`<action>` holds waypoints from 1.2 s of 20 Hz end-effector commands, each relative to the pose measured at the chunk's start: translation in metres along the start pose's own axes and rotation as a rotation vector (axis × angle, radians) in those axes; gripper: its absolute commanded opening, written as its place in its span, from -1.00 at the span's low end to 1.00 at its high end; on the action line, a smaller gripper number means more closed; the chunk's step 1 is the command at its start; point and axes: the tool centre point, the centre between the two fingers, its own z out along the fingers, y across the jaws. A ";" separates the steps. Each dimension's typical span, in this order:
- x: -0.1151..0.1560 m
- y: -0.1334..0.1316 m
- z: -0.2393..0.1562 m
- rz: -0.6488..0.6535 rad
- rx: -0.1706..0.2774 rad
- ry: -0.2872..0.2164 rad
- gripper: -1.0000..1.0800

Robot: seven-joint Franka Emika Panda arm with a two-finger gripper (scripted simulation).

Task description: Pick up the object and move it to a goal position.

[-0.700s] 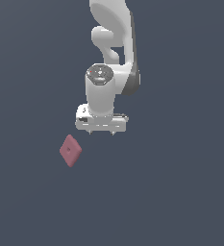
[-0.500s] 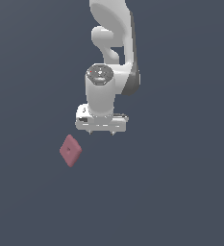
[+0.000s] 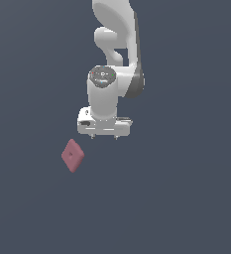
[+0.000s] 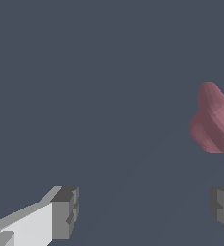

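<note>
My arm: white, it comes down from the top of the exterior view and ends in my gripper (image 3: 104, 136), which points down to the surface.

My jaws: they stand wide apart and hold nothing. In the wrist view I see one finger (image 4: 64, 213) on one side and the other finger (image 4: 223, 206) on the far opposite side, with only the bare floor between them.

The block (image 3: 73, 155): a small flat piece of dusty red colour with rounded edges and a small hole in the middle (the hole shows only in the exterior view). It lies on the floor with one corner turned toward the camera, so it looks like a diamond.

Place of the block: below my gripper in the exterior view and toward the exterior view's left, near but not touching me. In the wrist view the block (image 4: 215, 121) is cut by the picture's edge and is not between my fingers.

The floor (image 3: 186, 198): plain dark grey-blue.
</note>
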 end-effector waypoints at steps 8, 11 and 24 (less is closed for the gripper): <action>0.004 0.023 -0.018 0.044 0.001 0.036 0.92; 0.004 0.022 -0.016 0.037 0.001 0.034 0.92; 0.011 0.041 -0.009 -0.085 0.003 0.031 0.92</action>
